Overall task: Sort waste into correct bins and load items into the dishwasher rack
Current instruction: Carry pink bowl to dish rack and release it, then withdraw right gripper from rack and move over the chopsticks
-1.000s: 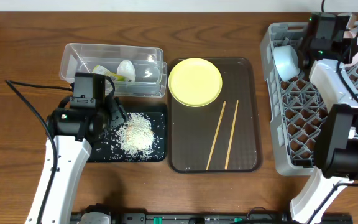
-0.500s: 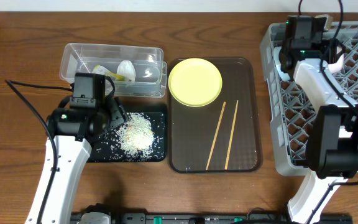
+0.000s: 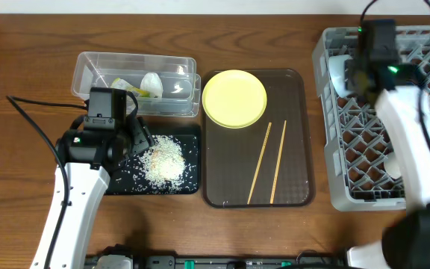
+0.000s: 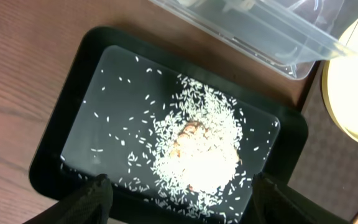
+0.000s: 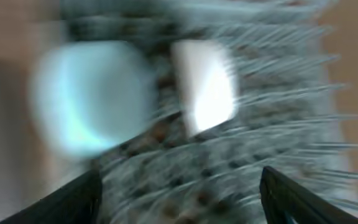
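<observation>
My right gripper [image 3: 367, 69] hangs over the grey dishwasher rack [image 3: 416, 157], open, with nothing between its fingers [image 5: 73, 199]. Just left of it, a light blue bowl [image 3: 340, 73] [image 5: 92, 99] lies in the rack's far left corner, with a blurred white item [image 5: 204, 84] beside it. The left gripper [image 3: 136, 138] [image 4: 179, 202] hovers open above the black tray [image 3: 192, 183] that holds the rice [image 3: 163, 161] [image 4: 201, 155]. A green-and-yellow wrapper [image 3: 135, 90] and crumpled paper [image 3: 151, 81] sit in the clear tub [image 3: 88, 63]. The yellow plate [image 3: 234, 98] and the chopsticks [image 3: 269, 161] rest on the brown tray.
The brown serving tray [image 3: 297, 190] lies between the black tray and the rack. The clear tub [image 4: 272, 43] borders the black tray's far side. The rack's raised mesh walls lie below my right gripper. The right wrist view is smeared by motion.
My right gripper has opened. The right arm swung left. The left arm is still.
</observation>
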Controlling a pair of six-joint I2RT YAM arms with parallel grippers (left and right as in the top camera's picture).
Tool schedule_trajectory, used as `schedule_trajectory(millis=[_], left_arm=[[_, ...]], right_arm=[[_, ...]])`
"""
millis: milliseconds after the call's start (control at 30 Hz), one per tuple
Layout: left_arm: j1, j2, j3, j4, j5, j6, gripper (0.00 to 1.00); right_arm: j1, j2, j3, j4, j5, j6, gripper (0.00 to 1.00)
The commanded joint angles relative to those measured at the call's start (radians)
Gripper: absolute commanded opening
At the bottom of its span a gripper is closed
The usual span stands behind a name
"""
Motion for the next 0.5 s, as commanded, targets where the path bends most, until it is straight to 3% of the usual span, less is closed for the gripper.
schedule_trajectory(millis=[0, 67, 200, 467], left_arm=[[0.005, 0.005, 0.01, -0.003, -0.02, -0.002, 0.75], [0.005, 0.005, 0.01, -0.003, -0.02, -0.002, 0.75], [0.005, 0.005, 0.01, -0.003, -0.02, -0.002, 0.75], [0.005, 0.005, 0.01, -0.003, -0.02, -0.002, 0.75]], right_arm=[[0.026, -0.045, 0.002, -0.103, -0.483, 0.117, 0.77], [0.048, -0.046, 0.0, -0.189, -0.592, 0.124, 0.74], [0.138, -0.034, -0.061, -0.259, -0.568, 0.154, 0.7], [0.32, -0.033, -0.381, -0.085, -0.444, 0.388, 0.69]])
